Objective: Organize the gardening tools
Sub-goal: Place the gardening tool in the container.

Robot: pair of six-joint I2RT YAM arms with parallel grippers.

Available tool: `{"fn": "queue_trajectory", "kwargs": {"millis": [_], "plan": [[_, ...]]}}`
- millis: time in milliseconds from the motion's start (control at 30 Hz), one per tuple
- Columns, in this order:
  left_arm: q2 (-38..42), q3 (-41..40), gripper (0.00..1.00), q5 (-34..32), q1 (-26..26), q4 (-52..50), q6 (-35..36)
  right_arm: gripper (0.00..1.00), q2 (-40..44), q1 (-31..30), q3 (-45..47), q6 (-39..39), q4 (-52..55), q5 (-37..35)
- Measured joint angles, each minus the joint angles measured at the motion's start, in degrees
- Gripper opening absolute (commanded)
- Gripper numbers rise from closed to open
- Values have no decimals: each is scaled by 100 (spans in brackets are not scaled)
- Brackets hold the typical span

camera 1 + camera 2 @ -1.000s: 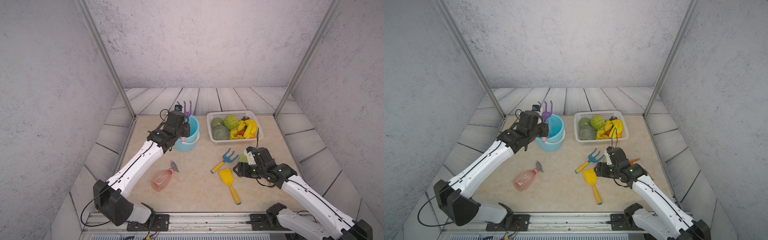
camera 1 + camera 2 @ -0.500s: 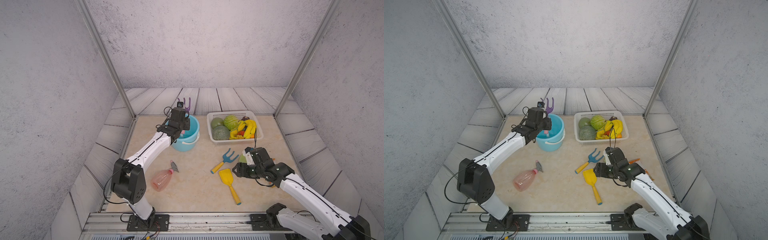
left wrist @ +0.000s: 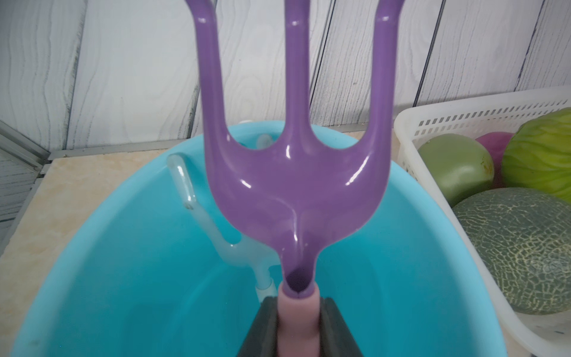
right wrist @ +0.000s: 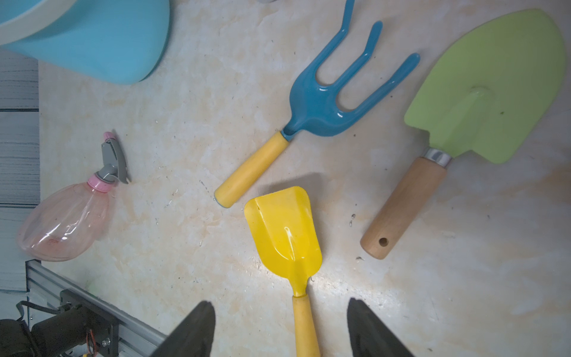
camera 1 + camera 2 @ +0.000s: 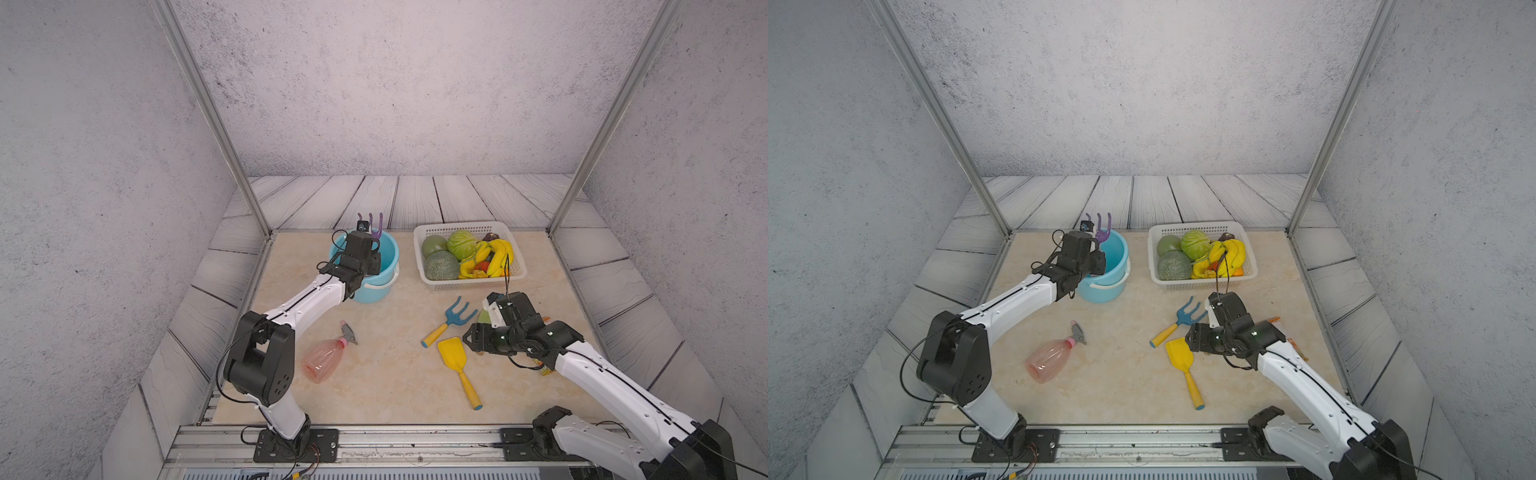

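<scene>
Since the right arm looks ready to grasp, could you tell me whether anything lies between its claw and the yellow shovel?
Nothing visible does. In the right wrist view the open right claw frames the handle of the yellow shovel over bare tabletop; the blue fork and green trowel lie apart from it.

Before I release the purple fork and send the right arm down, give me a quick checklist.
1. Grip: left gripper shut on purple fork handle: ok.
2. Position: purple fork over blue bucket opening: ok.
3. Space: room in bucket beside light-blue fork: ok.
4. Approach: right gripper open, yellow shovel handle between its jaws in the wrist view: ok.
5. Clearance: right gripper's height above shovel: ok.
</scene>
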State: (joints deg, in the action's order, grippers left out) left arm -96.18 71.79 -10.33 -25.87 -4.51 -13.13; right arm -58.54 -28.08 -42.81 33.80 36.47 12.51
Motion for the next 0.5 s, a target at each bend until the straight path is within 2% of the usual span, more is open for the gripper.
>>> {"fn": "queue_trajectory", "kwargs": {"millis": [233, 500], "plan": [[0, -4, 1, 70, 0, 0, -22, 73, 0, -11, -2, 2, -2, -4], [0, -103, 15, 120, 0, -26, -35, 73, 4, -15, 0, 0, 7, -24]]}}
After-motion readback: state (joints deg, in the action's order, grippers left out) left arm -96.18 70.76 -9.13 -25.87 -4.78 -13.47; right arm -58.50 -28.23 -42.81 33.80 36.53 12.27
